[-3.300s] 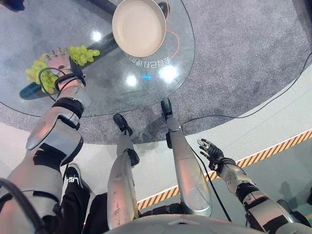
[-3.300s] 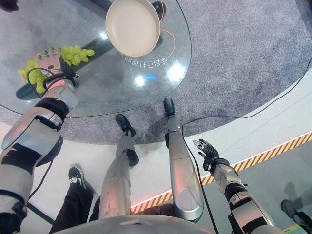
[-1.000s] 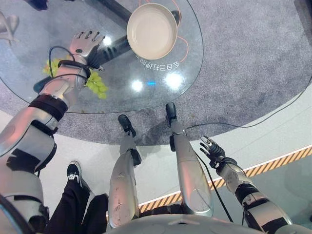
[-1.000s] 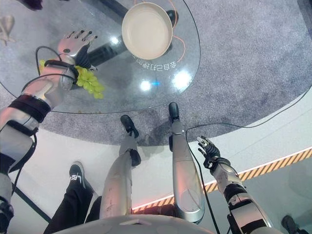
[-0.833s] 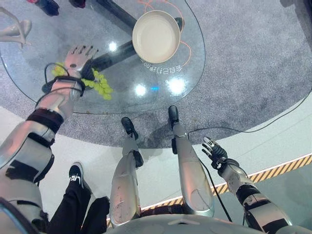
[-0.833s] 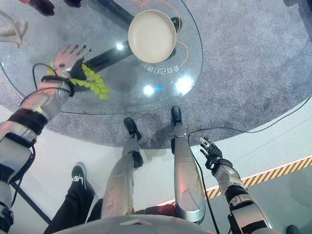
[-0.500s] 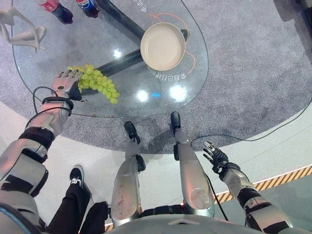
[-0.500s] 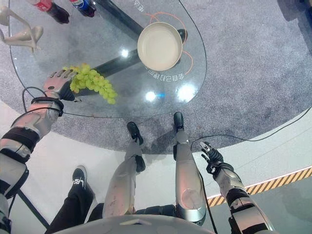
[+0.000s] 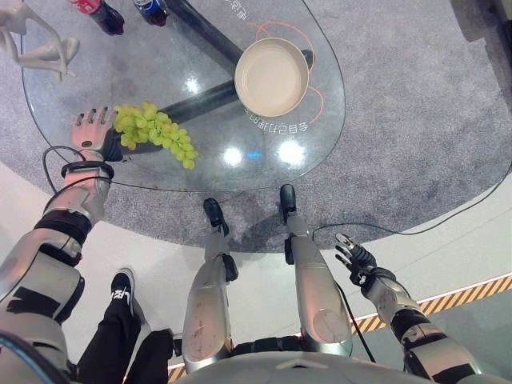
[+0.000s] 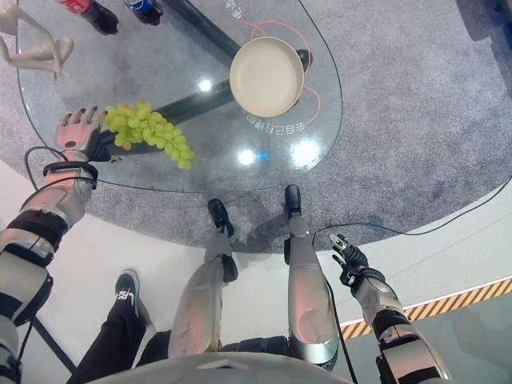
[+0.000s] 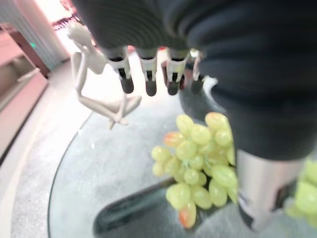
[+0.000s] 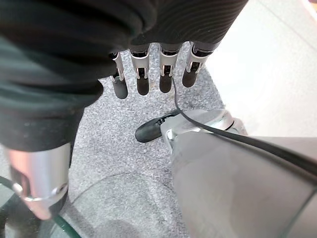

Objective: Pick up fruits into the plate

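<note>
A bunch of green grapes [image 9: 156,132] lies on the round glass table [image 9: 144,64], left of the middle. An empty cream plate [image 9: 272,76] stands farther back and to the right. My left hand [image 9: 90,128] hangs at the left end of the bunch, open. In the left wrist view its fingers [image 11: 148,74] reach out straight and the thumb [image 11: 257,188] hangs above the grapes [image 11: 198,158], holding nothing. My right hand [image 9: 356,258] hangs open, low at my right side, well away from the table, with straight fingers [image 12: 143,74] over the carpet.
A white figurine [image 9: 40,40] stands at the table's far left, with two bottles [image 9: 100,12] behind it. A dark table base [image 9: 200,96] shows under the glass. A person's leg and shoe [image 9: 120,296] are at the lower left.
The whole picture has shifted with the camera. My left hand, earlier over the grapes, has drawn back to the bunch's left end, still open. The right hand has stayed put.
</note>
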Tool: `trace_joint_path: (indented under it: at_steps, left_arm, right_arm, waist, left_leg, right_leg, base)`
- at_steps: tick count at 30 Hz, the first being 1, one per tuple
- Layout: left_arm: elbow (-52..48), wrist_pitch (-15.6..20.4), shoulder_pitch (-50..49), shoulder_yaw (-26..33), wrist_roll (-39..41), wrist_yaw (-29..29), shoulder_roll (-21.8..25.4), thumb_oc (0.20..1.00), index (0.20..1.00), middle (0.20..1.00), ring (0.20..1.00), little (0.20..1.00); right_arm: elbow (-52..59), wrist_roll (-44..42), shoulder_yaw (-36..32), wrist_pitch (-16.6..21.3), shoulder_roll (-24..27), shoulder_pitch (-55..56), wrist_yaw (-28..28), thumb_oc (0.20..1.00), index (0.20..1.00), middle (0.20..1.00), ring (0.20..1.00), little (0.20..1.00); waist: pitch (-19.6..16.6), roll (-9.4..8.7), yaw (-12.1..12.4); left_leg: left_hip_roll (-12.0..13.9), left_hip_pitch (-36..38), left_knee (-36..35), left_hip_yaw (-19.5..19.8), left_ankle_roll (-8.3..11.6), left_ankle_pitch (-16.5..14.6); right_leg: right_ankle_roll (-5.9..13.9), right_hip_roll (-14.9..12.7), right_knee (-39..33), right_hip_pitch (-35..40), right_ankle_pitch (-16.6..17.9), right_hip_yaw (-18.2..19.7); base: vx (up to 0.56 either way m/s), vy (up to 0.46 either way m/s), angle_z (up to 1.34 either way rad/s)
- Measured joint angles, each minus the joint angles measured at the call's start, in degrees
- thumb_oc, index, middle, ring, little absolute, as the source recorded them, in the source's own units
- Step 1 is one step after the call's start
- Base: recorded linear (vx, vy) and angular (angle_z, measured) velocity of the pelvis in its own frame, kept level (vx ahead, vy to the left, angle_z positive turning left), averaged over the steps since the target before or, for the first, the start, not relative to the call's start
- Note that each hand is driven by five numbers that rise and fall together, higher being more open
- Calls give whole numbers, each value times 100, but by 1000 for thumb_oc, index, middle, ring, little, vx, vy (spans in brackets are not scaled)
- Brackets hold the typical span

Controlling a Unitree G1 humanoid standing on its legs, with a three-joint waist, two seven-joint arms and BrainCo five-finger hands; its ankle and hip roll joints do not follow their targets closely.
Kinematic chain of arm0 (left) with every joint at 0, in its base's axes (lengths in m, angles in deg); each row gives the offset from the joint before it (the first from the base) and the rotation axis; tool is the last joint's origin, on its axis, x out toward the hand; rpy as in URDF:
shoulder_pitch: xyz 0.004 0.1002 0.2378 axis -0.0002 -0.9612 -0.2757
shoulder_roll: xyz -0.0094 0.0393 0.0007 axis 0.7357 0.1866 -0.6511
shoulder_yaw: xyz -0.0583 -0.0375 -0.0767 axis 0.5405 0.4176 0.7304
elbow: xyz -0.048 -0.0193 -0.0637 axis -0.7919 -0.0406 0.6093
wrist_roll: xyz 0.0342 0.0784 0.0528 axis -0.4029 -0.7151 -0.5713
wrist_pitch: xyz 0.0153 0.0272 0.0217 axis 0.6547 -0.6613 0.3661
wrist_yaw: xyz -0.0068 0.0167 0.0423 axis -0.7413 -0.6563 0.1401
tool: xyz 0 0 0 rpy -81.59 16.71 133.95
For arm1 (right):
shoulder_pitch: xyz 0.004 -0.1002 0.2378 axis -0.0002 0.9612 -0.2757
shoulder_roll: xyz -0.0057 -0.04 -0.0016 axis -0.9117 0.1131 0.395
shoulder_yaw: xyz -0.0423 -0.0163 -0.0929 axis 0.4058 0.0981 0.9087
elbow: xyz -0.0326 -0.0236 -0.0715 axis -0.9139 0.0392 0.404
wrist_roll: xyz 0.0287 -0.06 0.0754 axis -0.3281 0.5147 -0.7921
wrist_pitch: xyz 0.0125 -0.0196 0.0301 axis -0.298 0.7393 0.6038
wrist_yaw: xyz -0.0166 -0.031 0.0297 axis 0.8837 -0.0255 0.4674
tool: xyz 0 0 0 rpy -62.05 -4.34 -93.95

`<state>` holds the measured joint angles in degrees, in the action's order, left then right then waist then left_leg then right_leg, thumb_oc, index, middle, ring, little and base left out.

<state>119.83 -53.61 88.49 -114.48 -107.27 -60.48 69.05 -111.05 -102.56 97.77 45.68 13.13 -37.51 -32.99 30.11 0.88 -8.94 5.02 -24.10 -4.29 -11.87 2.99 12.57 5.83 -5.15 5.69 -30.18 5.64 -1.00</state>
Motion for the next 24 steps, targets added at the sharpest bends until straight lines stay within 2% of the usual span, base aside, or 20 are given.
trace_joint_path:
  at_steps: [8,13,20,24]
  left_arm:
    - [108,-318,404,-16,-116,70,-199,1000,1000,1000,1000,1000]
    - [245,-337,565,-34,-268,-15,-250,1000,1000,1000,1000,1000]
    - [542,-443,1061,-504,-408,-168,-433,1000,1000,1000,1000,1000]
    - [749,-483,1176,-693,-563,-354,-593,1000,1000,1000,1000,1000]
  right_arm:
    - [200,-15,21,-69,-3,30,-33,1000,1000,1000,1000,1000]
    - [198,-52,24,-77,-1,31,-31,1000,1000,1000,1000,1000]
    - [194,-55,201,-81,-2,37,-17,1000,1000,1000,1000,1000]
    - [188,-58,245,-78,-5,37,15,1000,1000,1000,1000,1000]
  waist:
    - [1,-33,-81]
    - [2,-39,-132]
    - [16,-177,-269]
    - [15,-178,-414]
  left_leg:
    - [4,-234,71,101,-1,19]
    - [9,-314,112,97,-1,17]
    - [8,-602,214,25,-11,13]
    - [8,-670,235,15,-11,13]
  right_leg:
    - [-1,-5,50,-166,-1,-90]
    - [1,-5,128,-270,-3,-81]
    - [2,-5,247,-614,-2,24]
    - [0,-5,258,-683,-1,36]
  base:
    - [12,-12,5]
    - [0,0,0]
    - [2,-4,-4]
    - [0,-1,-1]
